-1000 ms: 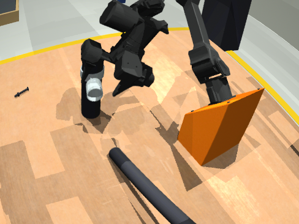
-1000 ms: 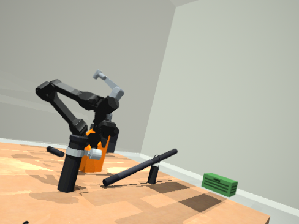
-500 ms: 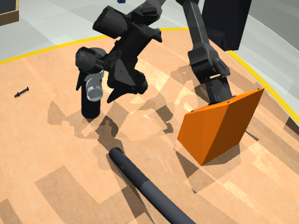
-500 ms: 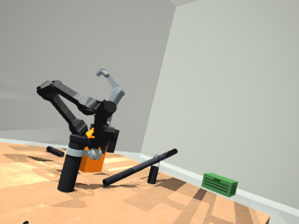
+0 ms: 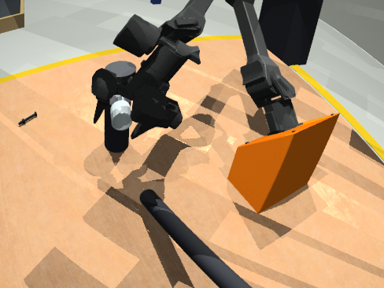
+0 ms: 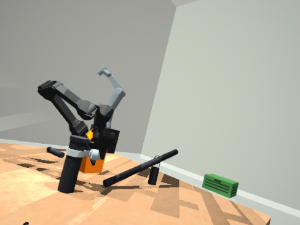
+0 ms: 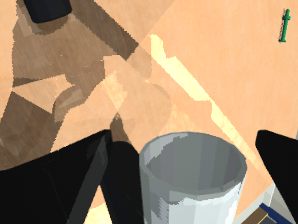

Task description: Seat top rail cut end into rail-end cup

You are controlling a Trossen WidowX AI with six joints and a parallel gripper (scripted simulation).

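Note:
The big dark post (image 5: 116,138) (image 6: 68,176) stands upright with its cap (image 5: 120,68) (image 6: 79,139) on top. The white brace band (image 6: 74,153) sits high, just below the cap. The pale rail-end cup (image 5: 121,114) (image 6: 94,154) (image 7: 194,200) hangs on the band, its mouth open and empty. My gripper (image 5: 115,127) (image 7: 184,137) is open, one finger on each side of the cup, with visible gaps. The dark rail (image 5: 189,238) (image 6: 135,170) (image 7: 48,10) passes through the loop cap (image 6: 157,158) and slopes down, its near end low by the table, apart from cup and gripper.
An orange angular block (image 5: 271,165) (image 6: 93,166) stands by the arm's lower part. The short post (image 6: 153,176) bears the loop cap. A green crate (image 6: 219,185) is at the right and a short dark cylinder (image 6: 55,152) at the left. A small dark bolt (image 5: 27,119) lies to the left of the big post.

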